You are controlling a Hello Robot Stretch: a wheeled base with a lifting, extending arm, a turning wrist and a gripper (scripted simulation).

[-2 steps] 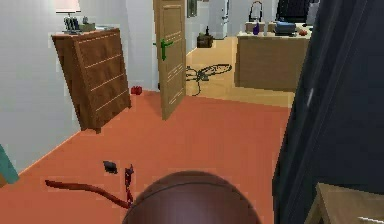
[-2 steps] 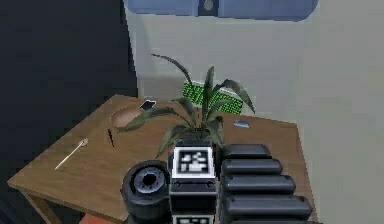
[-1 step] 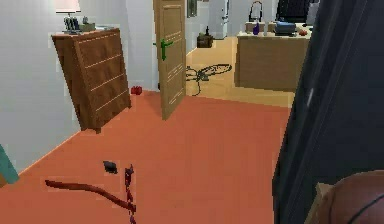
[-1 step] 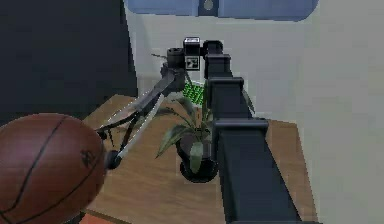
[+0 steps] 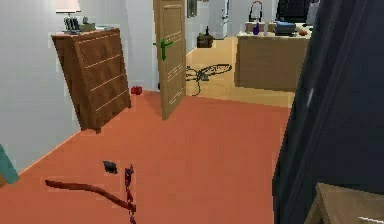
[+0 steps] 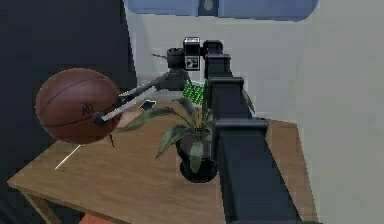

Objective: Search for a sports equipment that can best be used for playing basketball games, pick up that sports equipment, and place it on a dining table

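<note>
A brown basketball (image 6: 78, 104) hangs at the far end of my gripper (image 6: 108, 114), which holds it just above the left part of a wooden table (image 6: 110, 175). The dark arm (image 6: 240, 150) rises from the bottom edge, with its two white marker squares (image 6: 200, 55) near the top. A corner of the same kind of wooden table (image 5: 350, 205) shows at the forward view's bottom right.
A potted plant (image 6: 195, 135) stands mid-table beside the arm. A tall dark surface (image 5: 335, 100) fills the forward view's right. On the red floor (image 5: 200, 150) lie a red cord (image 5: 90, 190) and a small dark object (image 5: 110, 167). Dresser (image 5: 95, 75), open door (image 5: 172, 55), kitchen counter (image 5: 270, 55) stand beyond.
</note>
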